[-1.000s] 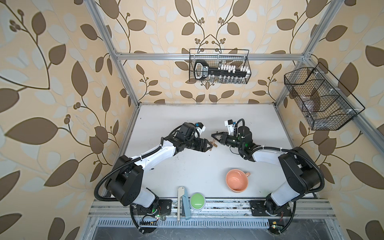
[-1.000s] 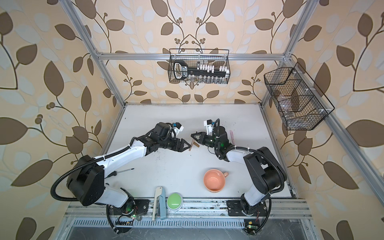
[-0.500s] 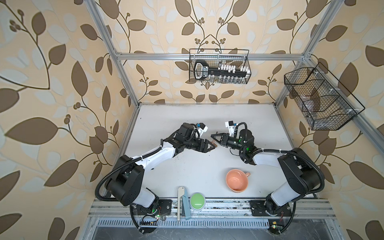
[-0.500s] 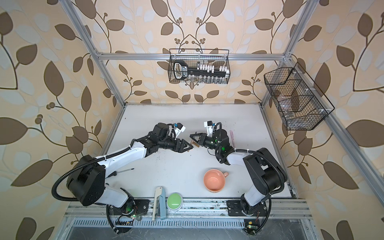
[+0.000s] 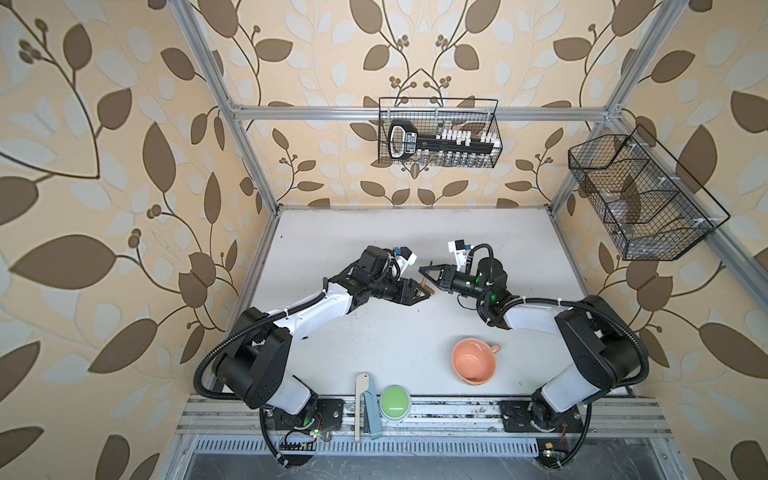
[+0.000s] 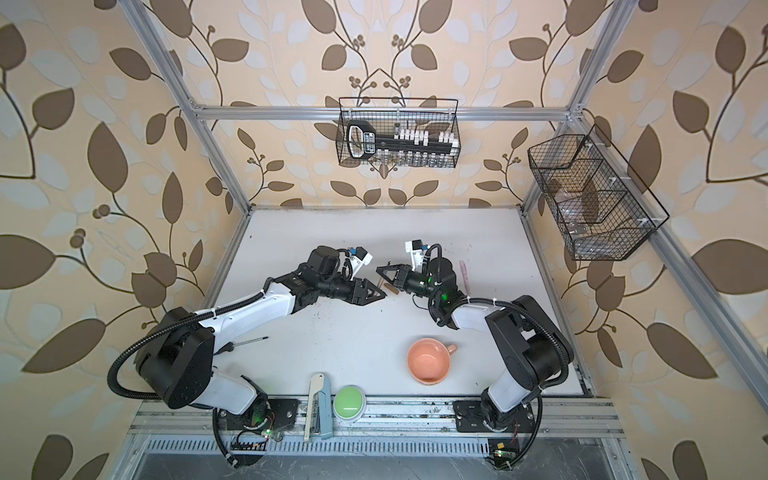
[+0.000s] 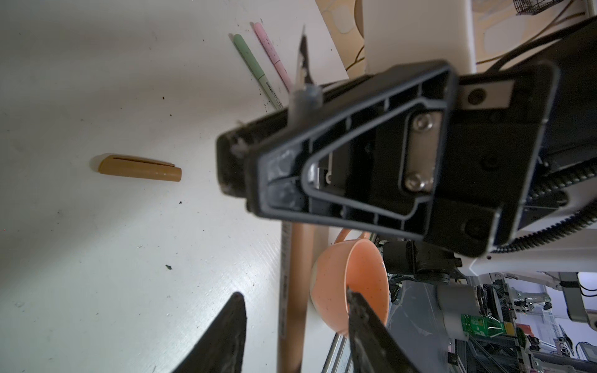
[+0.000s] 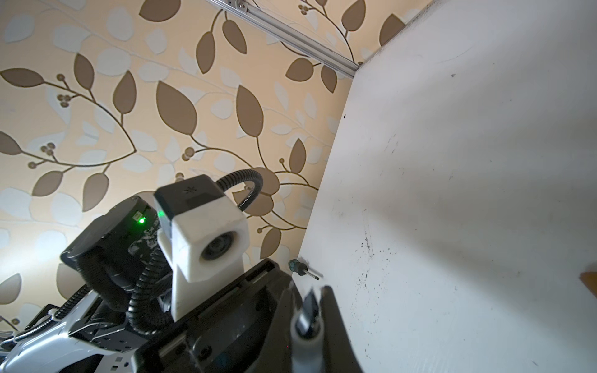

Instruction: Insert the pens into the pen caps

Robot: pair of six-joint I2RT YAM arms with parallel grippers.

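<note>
Tan-brown pen (image 7: 297,258): slim, dark-tipped, clamped by right gripper (image 8: 308,300), flanked by parted left gripper (image 7: 294,292); tan cap (image 7: 139,168) well inside worktop (image 7: 97,274) edges.

- tan-brown short plastic pen cap (image 7: 139,169): plain, 1 colour throughout
- pale green slim pen (image 7: 255,69), pale pink slim pen (image 7: 271,55) with dark specks, tan-brown slim pen (image 7: 295,290)
- salmon-orange speckled cup (image 5: 473,360)
- bright green round dome button (image 5: 395,402)
- white flat tabletop (image 5: 374,232), dotted with dark flecks
- beige wallpaper (image 5: 104,145) patterned with brown and pale grey leaves
</note>
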